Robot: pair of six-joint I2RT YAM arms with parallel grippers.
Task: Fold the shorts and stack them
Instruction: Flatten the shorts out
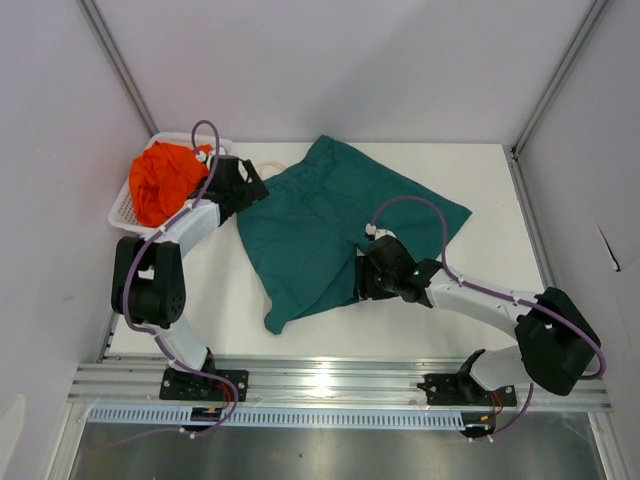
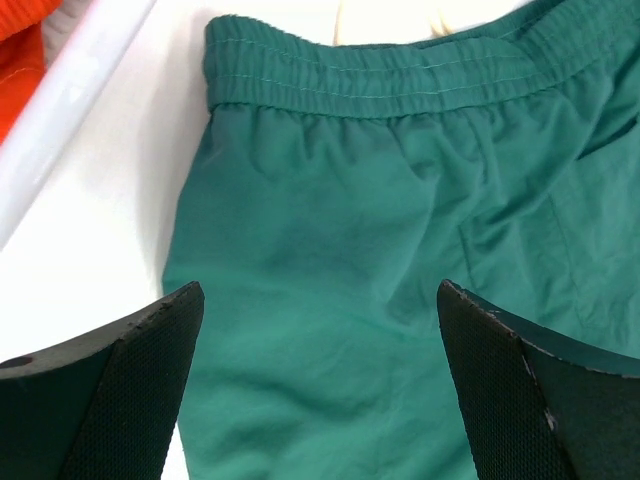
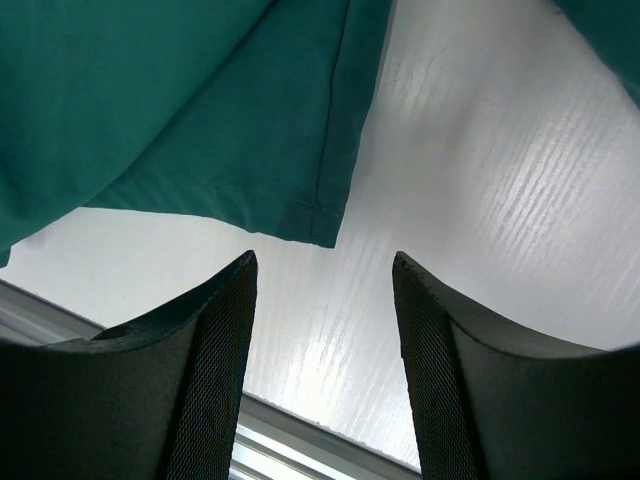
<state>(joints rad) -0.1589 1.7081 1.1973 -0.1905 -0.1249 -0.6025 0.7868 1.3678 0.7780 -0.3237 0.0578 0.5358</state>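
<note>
aluminium rail (image 1: pixel 330 378) at the near edge carries both of your arm bases, and just beyond it the white surface (image 1: pixel 490 200) begins. your right claw (image 3: pixel 320 265) sits low over that surface by the near edge of the dark teal-green shorts (image 1: pixel 320 215); its jaws stand apart with only bare surface between them, and a hemmed corner of the fabric lies just past the fingertips (image 3: pixel 230 290), not touching them. the teal pair is spread out flat across the middle of the surface, lying at a slant, with its waistband toward the far left. your left claw (image 2: pixel 320 290) hangs over that end, jaws as wide as they go and holding nothing, with the gathered waistband just ahead of it. furthest from you, at the far left corner, the bright orange shorts (image 1: pixel 165 180) lie bunched up inside the white mesh basket (image 1: pixel 120 212), just beside the teal waistband.
</note>
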